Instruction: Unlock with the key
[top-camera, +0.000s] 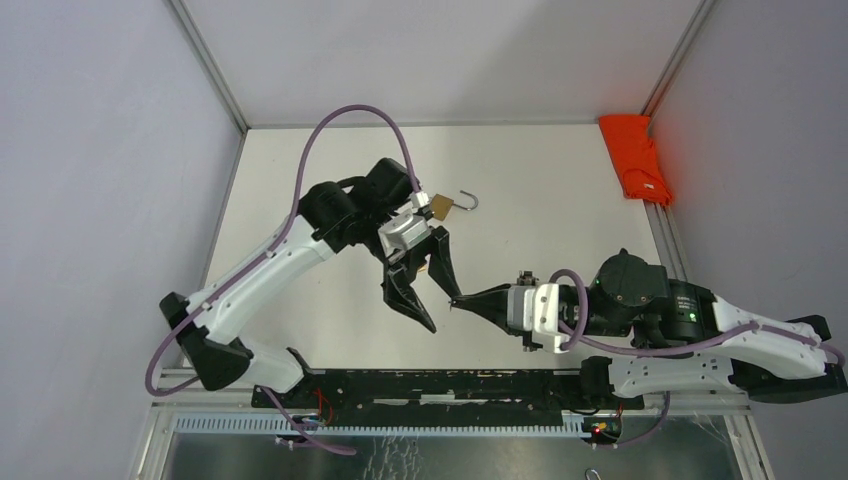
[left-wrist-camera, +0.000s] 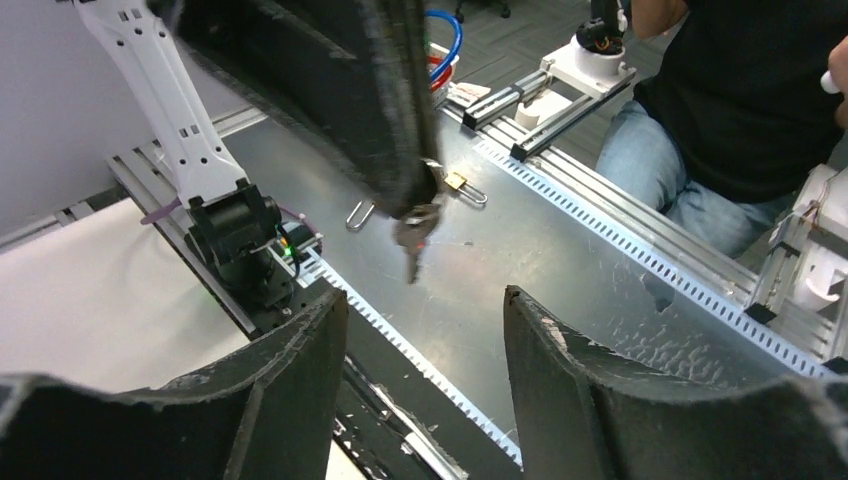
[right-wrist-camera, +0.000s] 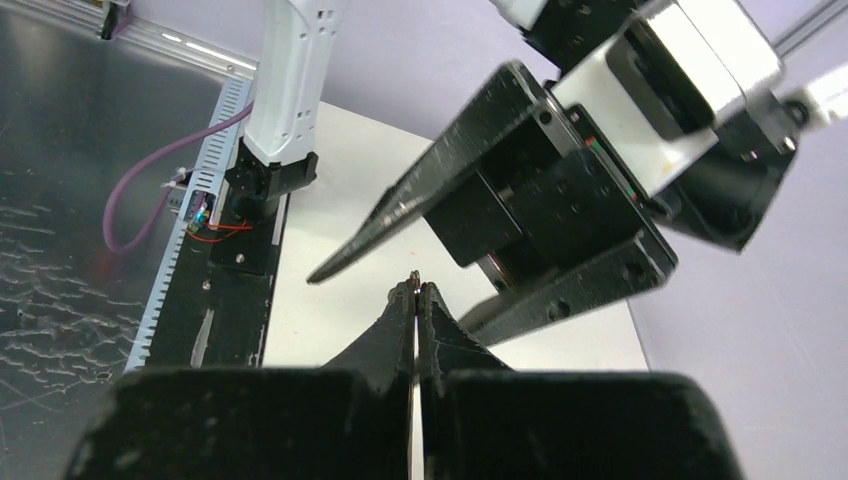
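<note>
A brass padlock (top-camera: 440, 207) lies on the white table (top-camera: 540, 190), its shackle (top-camera: 466, 200) swung out like a hook, just behind my left wrist. My left gripper (top-camera: 444, 312) (left-wrist-camera: 424, 300) points toward the near edge, open, with nothing between its fingers. My right gripper (top-camera: 458, 299) (right-wrist-camera: 416, 288) is shut on the key (left-wrist-camera: 411, 238). In the left wrist view the key hangs down from the right fingertips, just ahead of the open left jaws. In the right wrist view only a sliver of metal shows at the tips.
A red cloth (top-camera: 635, 155) lies at the table's back right corner. Beyond the near edge a metal plate (left-wrist-camera: 560, 260) carries a small brass lock (left-wrist-camera: 455, 181) and a loose U-shaped piece (left-wrist-camera: 360, 213). A seated person (left-wrist-camera: 740, 90) is behind it.
</note>
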